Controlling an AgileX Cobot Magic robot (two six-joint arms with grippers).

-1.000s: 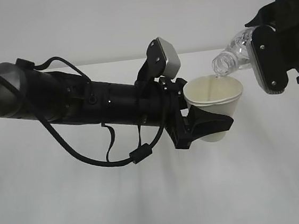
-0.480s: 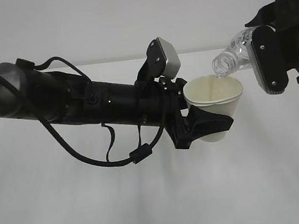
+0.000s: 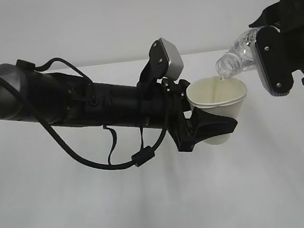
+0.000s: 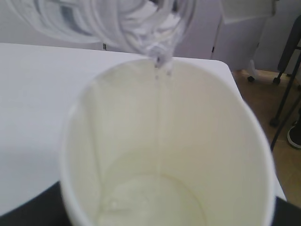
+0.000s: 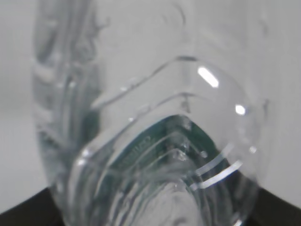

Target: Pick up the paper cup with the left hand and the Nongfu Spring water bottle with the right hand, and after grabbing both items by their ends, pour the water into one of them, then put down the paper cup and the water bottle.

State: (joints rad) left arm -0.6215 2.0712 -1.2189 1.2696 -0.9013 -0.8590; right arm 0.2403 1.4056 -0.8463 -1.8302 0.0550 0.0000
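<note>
The white paper cup (image 3: pixel 219 102) hangs upright above the table, with my left gripper (image 3: pixel 217 122) shut on its lower half. Its black near finger (image 3: pixel 210 128) wraps the cup's side. My right gripper (image 3: pixel 275 60) is shut on the base end of the Nongfu Spring water bottle (image 3: pixel 236 55), which is tilted with its open mouth over the cup's rim. In the left wrist view a thin stream of water (image 4: pixel 159 117) falls from the bottle (image 4: pixel 136 23) into the cup (image 4: pixel 211 141) and pools at the bottom. The right wrist view is filled by the bottle's ribbed base (image 5: pixel 155 155), with the green label showing through.
The white table (image 3: pixel 150 201) lies well below both arms. Its right edge (image 4: pixel 237 89) shows in the left wrist view, with brown floor and black wheeled legs (image 4: pixel 282 94) beyond. The left arm's cables (image 3: pixel 91 161) loop under it.
</note>
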